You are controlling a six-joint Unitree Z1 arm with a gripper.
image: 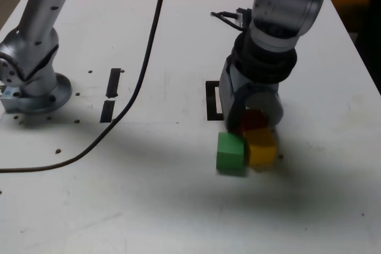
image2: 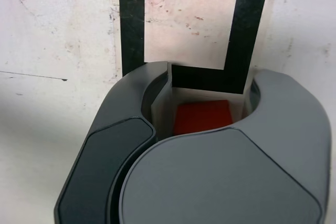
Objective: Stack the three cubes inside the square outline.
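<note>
1. While the arm leans down over the white table (image: 178, 206), its gripper (image: 253, 124) sits right of centre in the exterior view, low over the red cube (image: 255, 120).
2. In the wrist view the red cube (image2: 203, 116) lies between the grey jaws — whether they actually grip it, I cannot tell.
3. The yellow cube (image: 262, 147) and green cube (image: 230, 153) sit touching side by side, just below the gripper in the exterior view.
4. The square outline (image: 213, 100) shows only partly, behind the gripper; in the wrist view its black frame (image2: 131, 24) lies just beyond the red cube.
</note>
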